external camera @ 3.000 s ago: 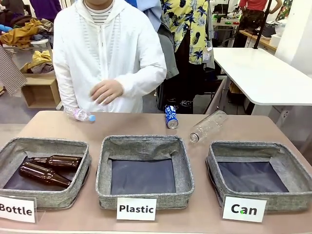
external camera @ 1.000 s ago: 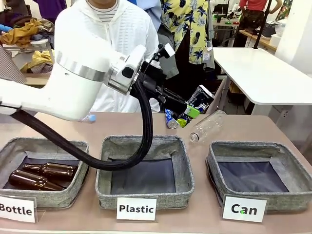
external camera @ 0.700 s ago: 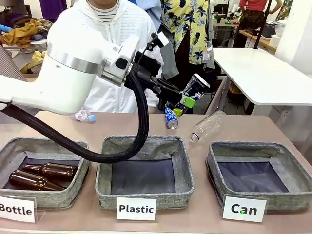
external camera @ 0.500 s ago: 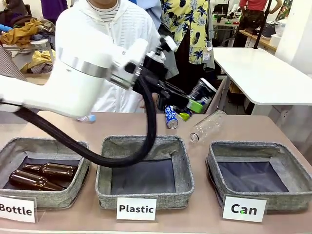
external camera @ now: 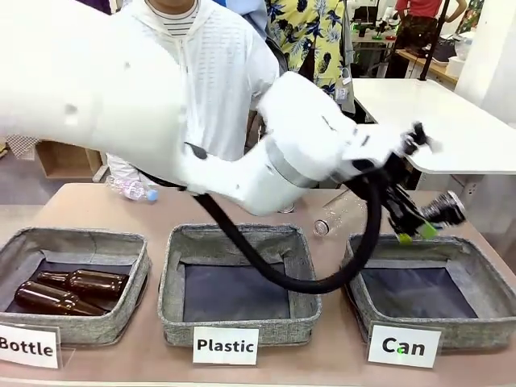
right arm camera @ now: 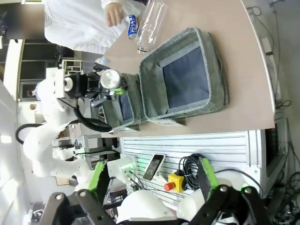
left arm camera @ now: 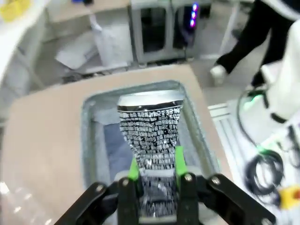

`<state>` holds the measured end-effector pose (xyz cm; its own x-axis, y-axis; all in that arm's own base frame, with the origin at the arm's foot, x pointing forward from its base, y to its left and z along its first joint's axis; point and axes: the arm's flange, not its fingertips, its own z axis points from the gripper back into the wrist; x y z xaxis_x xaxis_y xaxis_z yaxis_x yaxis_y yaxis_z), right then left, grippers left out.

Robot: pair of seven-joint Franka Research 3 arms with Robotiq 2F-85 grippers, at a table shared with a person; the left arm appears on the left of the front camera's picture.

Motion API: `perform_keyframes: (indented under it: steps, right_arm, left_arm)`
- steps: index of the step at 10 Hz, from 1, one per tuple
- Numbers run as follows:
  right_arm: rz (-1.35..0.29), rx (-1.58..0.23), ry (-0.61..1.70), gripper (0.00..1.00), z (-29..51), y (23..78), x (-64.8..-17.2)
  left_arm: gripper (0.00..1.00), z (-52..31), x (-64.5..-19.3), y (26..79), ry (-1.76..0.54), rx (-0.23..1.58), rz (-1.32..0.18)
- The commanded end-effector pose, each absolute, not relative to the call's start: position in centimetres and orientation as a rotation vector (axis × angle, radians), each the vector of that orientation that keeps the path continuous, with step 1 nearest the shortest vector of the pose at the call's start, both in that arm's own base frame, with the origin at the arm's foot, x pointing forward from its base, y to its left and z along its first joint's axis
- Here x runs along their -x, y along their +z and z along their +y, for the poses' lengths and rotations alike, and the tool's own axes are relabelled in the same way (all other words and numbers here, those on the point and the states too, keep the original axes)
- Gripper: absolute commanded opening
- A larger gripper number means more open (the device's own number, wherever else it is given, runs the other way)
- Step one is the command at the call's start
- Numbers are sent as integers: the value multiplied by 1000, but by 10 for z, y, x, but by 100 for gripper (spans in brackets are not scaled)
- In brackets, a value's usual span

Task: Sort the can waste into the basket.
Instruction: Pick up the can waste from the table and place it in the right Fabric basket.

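From the left wrist: left pincer (left arm camera: 154, 164) clenched on the dented can (left arm camera: 151, 126), over the basket (left arm camera: 89, 140). From the right wrist: right pincer (right arm camera: 151, 163) released; beyond, at the basket's 10 o'clock, blue can (right arm camera: 132, 26) on the surface (right arm camera: 234, 70) beside a hand (right arm camera: 112, 14), largely masked frontally by the left arm (external camera: 242, 161).

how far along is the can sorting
Done: nothing yet, no can lies in the basket. In hand: the left gripper is shut on the dented dark can, over the basket. Left: drop it in, then fetch the blue can lying by the person's hand.
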<state>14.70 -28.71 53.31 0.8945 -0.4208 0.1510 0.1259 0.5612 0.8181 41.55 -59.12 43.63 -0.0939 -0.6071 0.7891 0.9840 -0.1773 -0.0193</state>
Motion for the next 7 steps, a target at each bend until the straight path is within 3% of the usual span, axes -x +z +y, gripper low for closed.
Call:
perform_keyframes:
  steps: [1,5,6,7]
  right_arm:
    - [-354,-934,-351,100,-287,535,-146]
    - [-354,-934,-351,100,-287,535,-146]
    - [-354,-934,-351,100,-287,535,-146]
    - [-354,-934,-351,100,-287,535,-146]
  left_arm:
    - [31,-625,-421,434,-1698,740,-635]
    - [31,-634,-408,419,-1775,735,-594]
    - [72,-633,-408,419,-1767,750,-599]
    - [88,-632,-408,419,-1778,743,-593]
